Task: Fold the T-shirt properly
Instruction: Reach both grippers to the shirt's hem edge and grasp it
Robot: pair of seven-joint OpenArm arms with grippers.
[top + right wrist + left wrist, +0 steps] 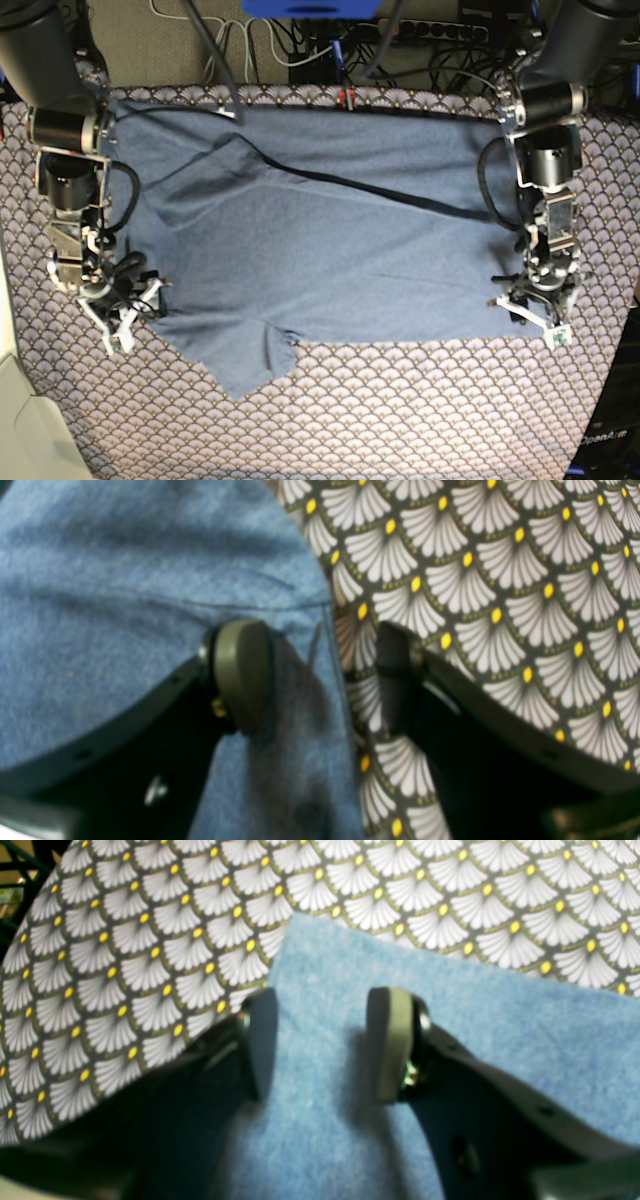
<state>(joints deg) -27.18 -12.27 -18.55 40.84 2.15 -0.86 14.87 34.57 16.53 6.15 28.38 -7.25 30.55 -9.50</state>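
The slate-blue T-shirt (pixel 330 240) lies spread flat on the scallop-patterned tablecloth (pixel 400 410); no lettering shows. One sleeve (pixel 250 362) sticks out toward the front, and a dark crease runs across the body. My left gripper (pixel 325 1040) is open low over a corner of the shirt (pixel 450 1040), with one finger (pixel 262 1040) at the cloth's edge; in the base view it (pixel 530 318) is at the shirt's right edge. My right gripper (pixel 320 675) is open and straddles the shirt's hemmed edge (pixel 300 605); in the base view it (pixel 135 315) is at the left edge.
Cables and a power strip (pixel 440 35) lie behind the table's back edge. A white surface (pixel 20 420) shows at the front left, beyond the tablecloth's edge. Patterned cloth lies bare in front of the shirt.
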